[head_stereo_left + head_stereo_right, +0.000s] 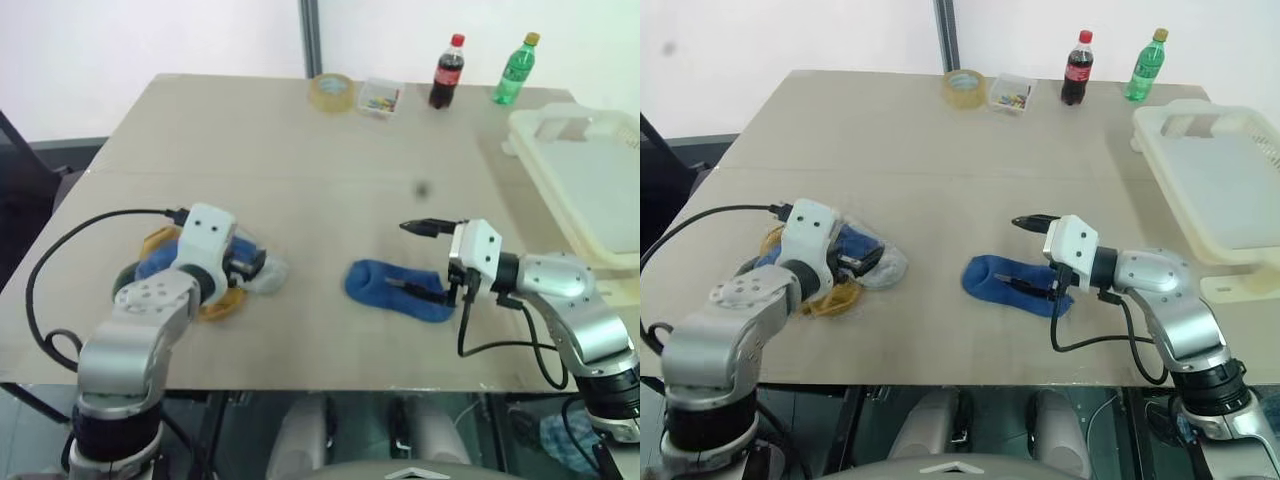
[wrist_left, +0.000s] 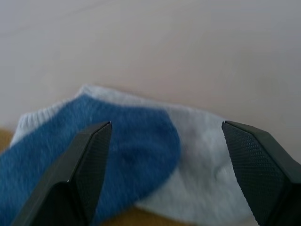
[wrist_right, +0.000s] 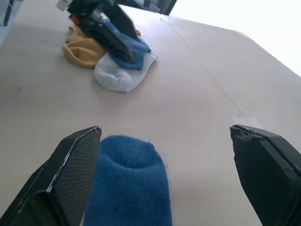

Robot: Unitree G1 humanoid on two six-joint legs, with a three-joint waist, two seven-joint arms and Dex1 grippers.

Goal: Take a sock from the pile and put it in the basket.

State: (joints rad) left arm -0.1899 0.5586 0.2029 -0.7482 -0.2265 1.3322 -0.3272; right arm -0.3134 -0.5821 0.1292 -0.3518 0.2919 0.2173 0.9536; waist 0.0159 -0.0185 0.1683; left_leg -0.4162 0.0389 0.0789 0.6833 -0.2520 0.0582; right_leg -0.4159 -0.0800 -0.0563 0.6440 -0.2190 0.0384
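I seem to be standing in a test room or lab rather than a home: the surface [image 1: 300,170] before me is a plain beige board set against a bare white wall with a dark upright post. Along its far edge sits an odd assortment, a roll of tape [image 1: 332,92], a small clear box [image 1: 381,98] of coloured bits, a cola bottle [image 1: 447,71] and a green bottle [image 1: 514,69]. My arms' black cables [image 1: 60,250] loop above the surface.

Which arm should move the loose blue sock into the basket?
Right, probably. Its open gripper hangs at the blue sock, and the basket is on that side. The left gripper sits open over the pile.
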